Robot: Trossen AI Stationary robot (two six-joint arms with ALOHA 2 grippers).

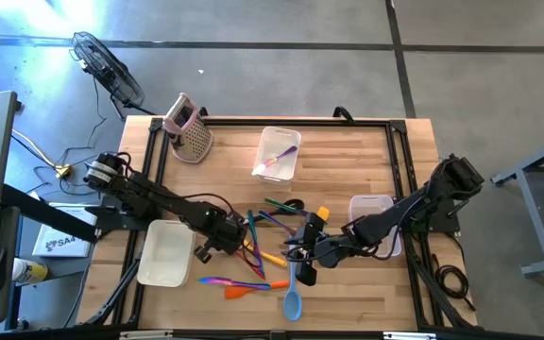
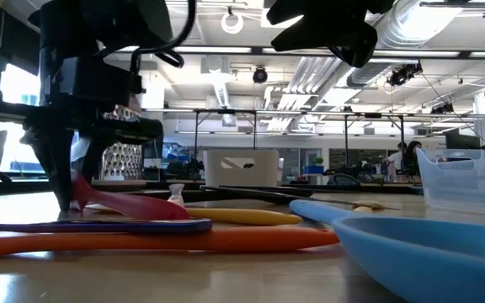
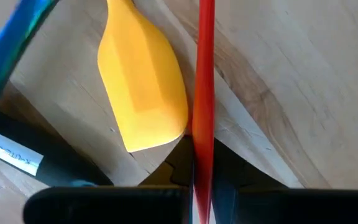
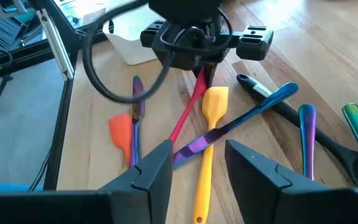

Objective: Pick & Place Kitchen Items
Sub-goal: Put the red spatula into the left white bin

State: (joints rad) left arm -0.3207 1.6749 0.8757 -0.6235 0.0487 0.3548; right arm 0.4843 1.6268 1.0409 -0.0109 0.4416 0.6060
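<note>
Several kitchen items lie crossed on the wooden table. Among them are a yellow spatula [image 3: 143, 93], a red utensil [image 4: 187, 109], a blue-purple one [image 4: 235, 124], an orange spatula [image 4: 121, 132] and a blue spoon [image 1: 292, 295]. My left gripper [image 3: 201, 180] points down into the pile and is shut on the red utensil. My right gripper [image 4: 197, 169] hangs open above the right part of the pile, slanting down toward it, with nothing between its fingers. My left gripper pinches the red utensil's head between its two fingers. The fingers come from above, pointing down, and lie across the head. In the low view the held part [image 2: 81, 183] sits just above the table, while the rest of the utensil [image 2: 141, 204] lies on the other utensils.
A white bin [image 1: 163, 253] stands left of the pile. One clear bin [image 1: 280, 151], holding a purple-pink item, is at the far middle, and another clear bin [image 1: 374, 215] is at the right. A pink box grater [image 1: 189, 127] lies at the far left.
</note>
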